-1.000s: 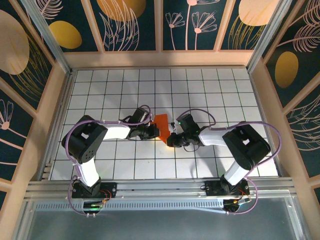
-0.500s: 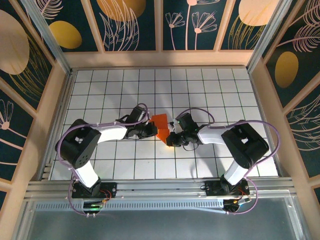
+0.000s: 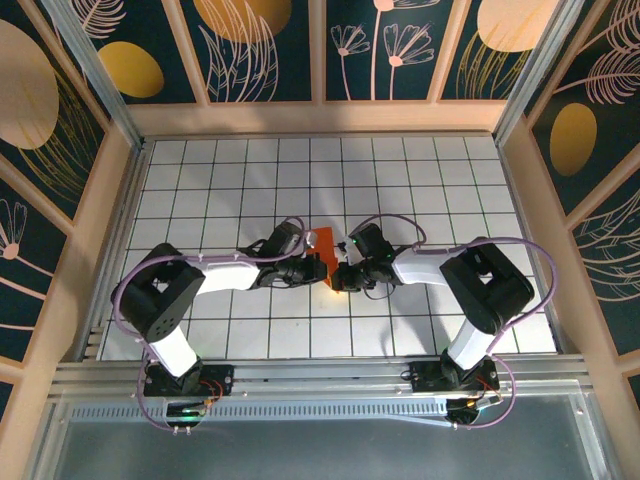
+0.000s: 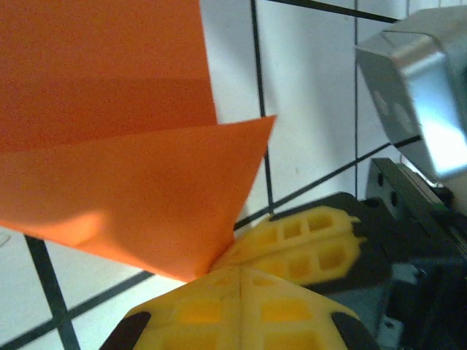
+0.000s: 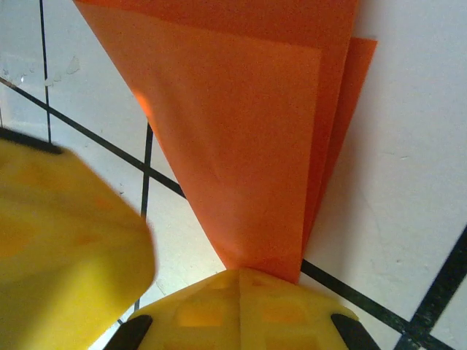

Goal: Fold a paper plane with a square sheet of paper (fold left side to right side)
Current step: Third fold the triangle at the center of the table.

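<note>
Folded orange paper [image 3: 321, 242] lies at the centre of a white gridded tabletop [image 3: 420, 180]. The left pincer [image 4: 241, 271] is shut but empty, raised beside the paper's near pointed end. The right pincer [image 5: 248, 273] is pinched closed on that same narrow tip from the paper's other side, with the yellow fingers nearly meeting.
</note>
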